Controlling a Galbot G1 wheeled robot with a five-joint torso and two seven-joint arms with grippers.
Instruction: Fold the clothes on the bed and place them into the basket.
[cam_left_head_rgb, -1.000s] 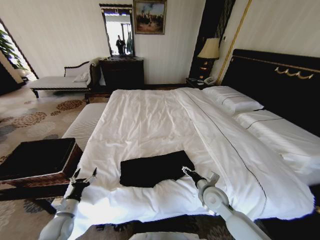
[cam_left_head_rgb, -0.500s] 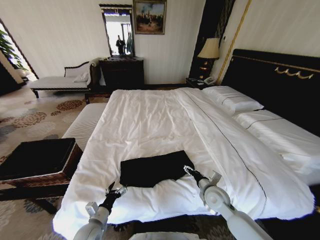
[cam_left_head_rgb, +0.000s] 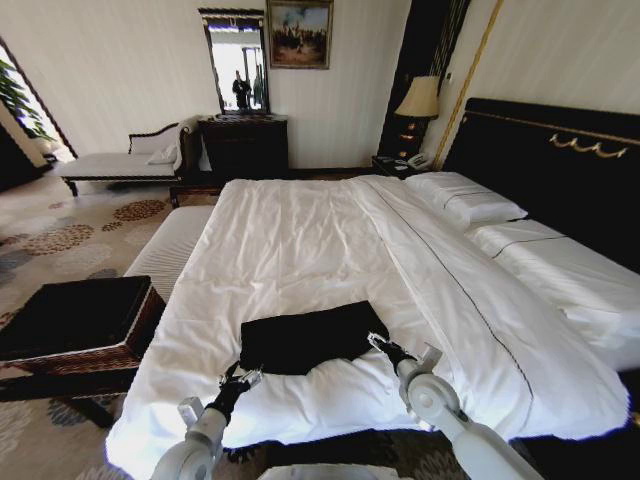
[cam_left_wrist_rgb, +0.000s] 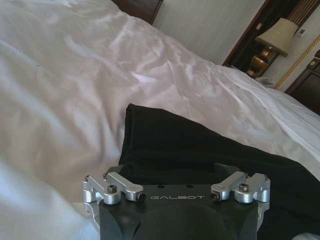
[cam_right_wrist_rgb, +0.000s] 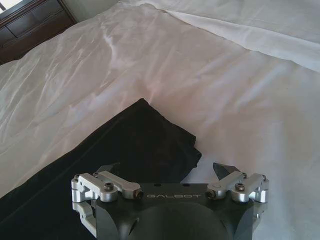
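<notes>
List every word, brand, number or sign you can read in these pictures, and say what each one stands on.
"GALBOT": on the black body of the left gripper, over the folded black T-shirt.
"GALBOT": on the black body of the right gripper, at the T-shirt's other end.
No lettering shows on the T-shirt as it lies folded; nothing else on the bed is readable.

1. My head camera sits high at the near end, looking down along the bed (cam_left_head_rgb: 300, 230) toward the far wall.
2. Each wrist camera rides low and close, facing across the sheet.
3. All three views share the folded black shirt (cam_left_head_rgb: 310, 338).
</notes>
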